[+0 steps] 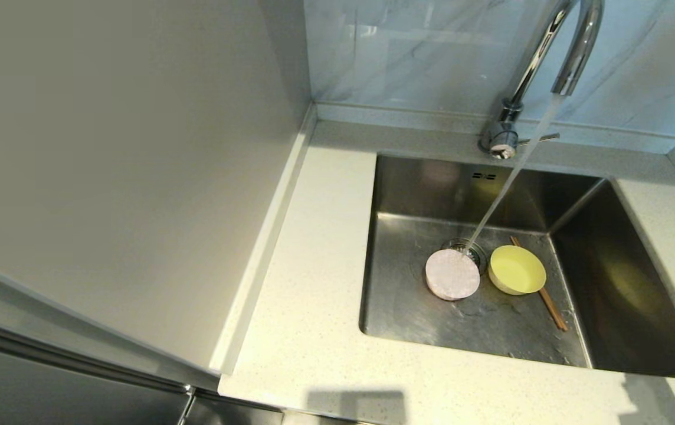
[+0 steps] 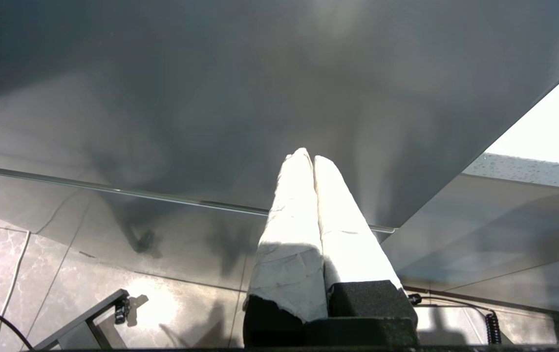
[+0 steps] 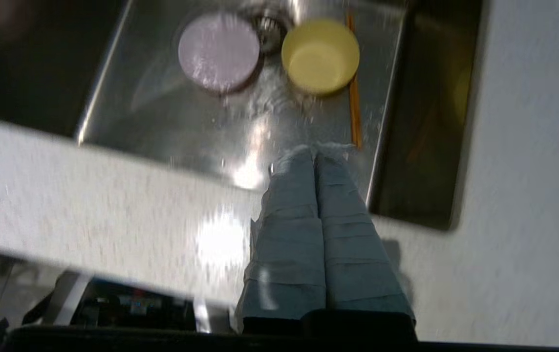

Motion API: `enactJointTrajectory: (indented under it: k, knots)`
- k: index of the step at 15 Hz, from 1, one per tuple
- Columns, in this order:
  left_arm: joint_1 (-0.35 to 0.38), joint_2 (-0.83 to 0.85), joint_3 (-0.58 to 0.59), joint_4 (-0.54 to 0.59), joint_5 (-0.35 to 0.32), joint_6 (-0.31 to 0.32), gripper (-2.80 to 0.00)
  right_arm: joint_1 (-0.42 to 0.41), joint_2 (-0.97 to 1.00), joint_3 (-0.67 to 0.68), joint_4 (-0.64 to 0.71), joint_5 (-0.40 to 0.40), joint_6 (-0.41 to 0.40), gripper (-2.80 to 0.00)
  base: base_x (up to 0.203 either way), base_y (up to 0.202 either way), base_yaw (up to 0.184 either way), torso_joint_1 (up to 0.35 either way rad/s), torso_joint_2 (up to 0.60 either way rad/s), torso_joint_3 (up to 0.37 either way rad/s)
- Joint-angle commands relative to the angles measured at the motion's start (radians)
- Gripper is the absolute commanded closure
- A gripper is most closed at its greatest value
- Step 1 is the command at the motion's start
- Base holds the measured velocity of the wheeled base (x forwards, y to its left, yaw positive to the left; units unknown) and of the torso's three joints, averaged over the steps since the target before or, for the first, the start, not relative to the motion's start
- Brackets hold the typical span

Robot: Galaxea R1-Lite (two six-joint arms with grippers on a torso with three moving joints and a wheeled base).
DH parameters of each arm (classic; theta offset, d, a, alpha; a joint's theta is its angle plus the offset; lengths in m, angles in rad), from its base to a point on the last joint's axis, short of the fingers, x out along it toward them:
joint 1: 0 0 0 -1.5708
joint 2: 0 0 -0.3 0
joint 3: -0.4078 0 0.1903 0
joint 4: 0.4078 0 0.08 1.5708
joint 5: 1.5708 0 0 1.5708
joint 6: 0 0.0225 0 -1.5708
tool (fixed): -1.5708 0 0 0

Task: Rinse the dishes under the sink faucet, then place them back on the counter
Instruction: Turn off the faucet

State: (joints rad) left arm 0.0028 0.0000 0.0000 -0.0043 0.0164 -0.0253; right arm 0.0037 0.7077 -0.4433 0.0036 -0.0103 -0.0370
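While water runs from the sink faucet [image 1: 550, 65] onto the drain area, we judge the task barely started: the pink bowl [image 1: 452, 274], upside down, the yellow bowl [image 1: 517, 270] and the chopsticks [image 1: 541, 292] all lie on the sink [image 1: 491, 330] floor; nothing is back on the table [image 1: 308, 295]. Our right end effector [image 3: 314, 155] is clenched and empty, over the sink's near edge. The left end effector [image 2: 307, 156] is clenched too, parked low by the cabinet. The yellow bowl hides part of the chopsticks; the head view shows neither arm.
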Motion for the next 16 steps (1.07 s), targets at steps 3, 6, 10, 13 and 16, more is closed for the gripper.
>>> enactJointTrajectory:
  k: [3,6,10,13,16]
  knots:
    - [0.000,-0.003,0.000,0.000,0.000,-0.001,0.00,-0.007,0.549,-0.499,-0.002,-0.028,0.014,0.00,0.000,0.000,0.000,0.000,0.00,0.000]
    - [0.000,-0.003,0.000,0.000,0.000,-0.001,0.00,-0.010,0.821,-0.807,-0.001,-0.090,0.100,0.00,0.000,0.000,0.000,0.000,0.00,0.000]
    - [0.000,-0.003,0.000,0.000,0.000,-0.001,0.00,-0.012,1.030,-1.001,-0.004,-0.195,0.229,0.00,0.000,0.000,0.000,0.000,0.00,0.000]
    - [0.000,-0.003,0.000,0.000,0.000,-0.001,0.00,-0.036,1.102,-1.091,0.001,-0.237,0.280,0.00,0.000,0.000,0.000,0.000,0.00,0.000]
    - [0.000,-0.003,0.000,0.000,0.000,-0.001,0.00,-0.069,1.122,-1.103,0.002,-0.234,0.341,0.00,0.000,0.000,0.000,0.000,0.00,0.000]
